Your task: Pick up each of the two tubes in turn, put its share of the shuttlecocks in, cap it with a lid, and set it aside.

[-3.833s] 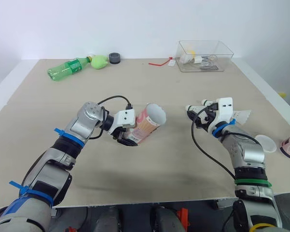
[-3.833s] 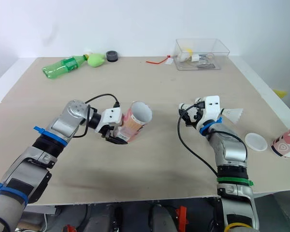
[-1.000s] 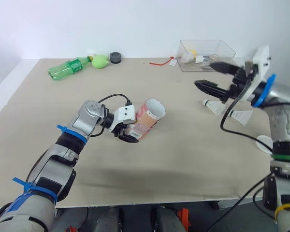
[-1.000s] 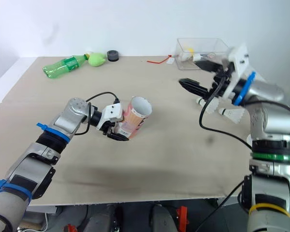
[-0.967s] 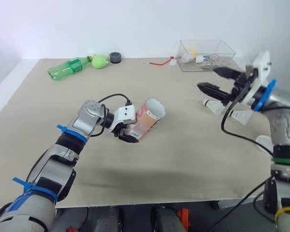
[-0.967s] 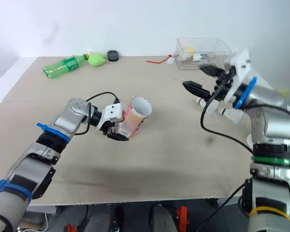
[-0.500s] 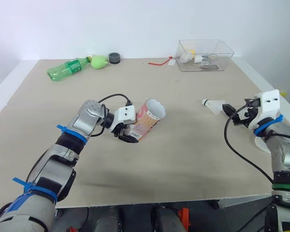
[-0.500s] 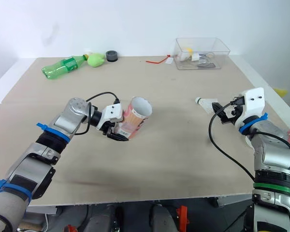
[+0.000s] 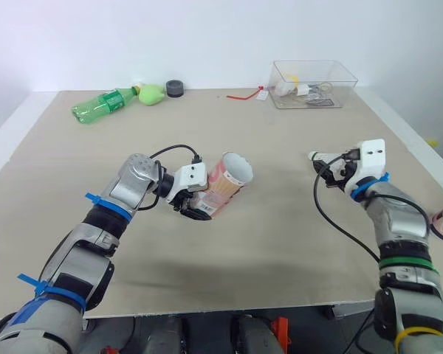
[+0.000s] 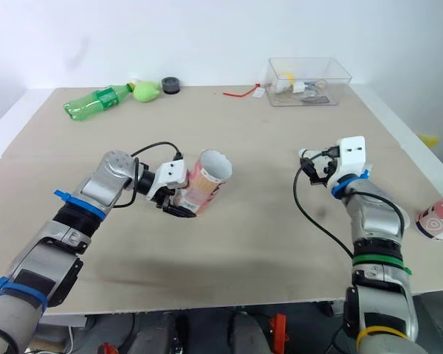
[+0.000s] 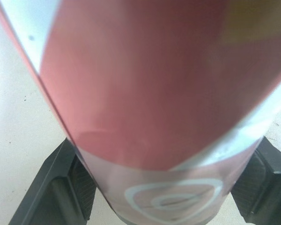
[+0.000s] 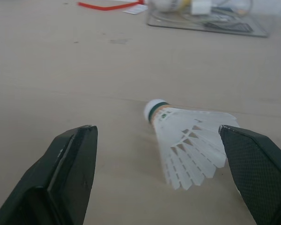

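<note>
The shuttlecock tube (image 9: 225, 186) is clamped near its base in the left gripper (image 9: 198, 206), tilted with its open mouth aimed up and toward the right gripper (image 12: 157, 130). That gripper's fingers are spread wide, with a white shuttlecock (image 12: 189, 140) lying on the table (image 9: 280, 251) between them. A second pink tube (image 10: 437, 216) sits well beyond the right arm's outer side.
</note>
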Robot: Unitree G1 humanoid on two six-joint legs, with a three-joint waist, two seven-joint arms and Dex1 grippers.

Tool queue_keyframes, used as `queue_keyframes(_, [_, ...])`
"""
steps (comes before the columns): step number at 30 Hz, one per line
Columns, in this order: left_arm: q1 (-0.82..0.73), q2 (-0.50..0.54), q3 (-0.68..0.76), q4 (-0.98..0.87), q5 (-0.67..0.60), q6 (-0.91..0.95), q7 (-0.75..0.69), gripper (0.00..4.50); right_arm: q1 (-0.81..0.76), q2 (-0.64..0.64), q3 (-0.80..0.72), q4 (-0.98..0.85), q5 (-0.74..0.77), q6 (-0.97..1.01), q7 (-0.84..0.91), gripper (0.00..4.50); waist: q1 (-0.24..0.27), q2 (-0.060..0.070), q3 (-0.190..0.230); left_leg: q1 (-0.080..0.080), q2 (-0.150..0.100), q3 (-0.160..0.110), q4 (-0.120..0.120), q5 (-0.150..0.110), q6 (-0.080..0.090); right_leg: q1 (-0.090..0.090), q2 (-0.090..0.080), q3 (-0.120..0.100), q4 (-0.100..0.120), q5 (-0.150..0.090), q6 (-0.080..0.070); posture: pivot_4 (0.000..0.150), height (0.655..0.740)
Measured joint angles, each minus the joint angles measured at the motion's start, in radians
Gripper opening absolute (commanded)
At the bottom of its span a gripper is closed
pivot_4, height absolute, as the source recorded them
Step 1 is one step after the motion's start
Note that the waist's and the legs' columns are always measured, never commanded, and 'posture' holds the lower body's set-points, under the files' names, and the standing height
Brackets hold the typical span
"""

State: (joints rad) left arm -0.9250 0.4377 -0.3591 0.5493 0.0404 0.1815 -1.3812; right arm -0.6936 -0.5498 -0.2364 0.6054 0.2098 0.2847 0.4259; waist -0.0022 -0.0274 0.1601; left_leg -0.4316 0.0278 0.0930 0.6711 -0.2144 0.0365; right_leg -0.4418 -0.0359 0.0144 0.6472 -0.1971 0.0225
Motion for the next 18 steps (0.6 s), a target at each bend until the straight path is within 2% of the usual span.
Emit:
queue_keyframes(9, [0.019,0.016,0.002,-0.04,-0.001,0.027,0.001,3.15,-0.076,0.025,0.0,0.141,-0.013,-0.031,-0.033,4.45,-0.013,0.0,0.0,0.0,0.0,0.0,0.0,0.0,0.0,0.0,0.0,0.0,0.0,0.0,0.0,0.15,0.74])
queue_keyframes(12, [0.02,0.016,0.002,-0.043,-0.001,0.035,0.001,3.15,-0.097,0.029,0.001,0.176,-0.02,-0.042,-0.037,3.66,-0.015,0.0,0.0,0.0,0.0,0.0,0.0,0.0,0.0,0.0,0.0,0.0,0.0,0.001,0.001,0.15,0.74])
queue_keyframes(18, [0.02,0.016,0.002,-0.045,0.0,0.036,0.002,3.15,-0.128,0.042,0.001,0.252,-0.029,-0.075,-0.042,0.66,-0.017,0.0,0.0,0.0,0.0,0.0,0.0,0.0,0.0,0.0,-0.001,0.001,0.0,0.001,0.001,0.15,0.74])
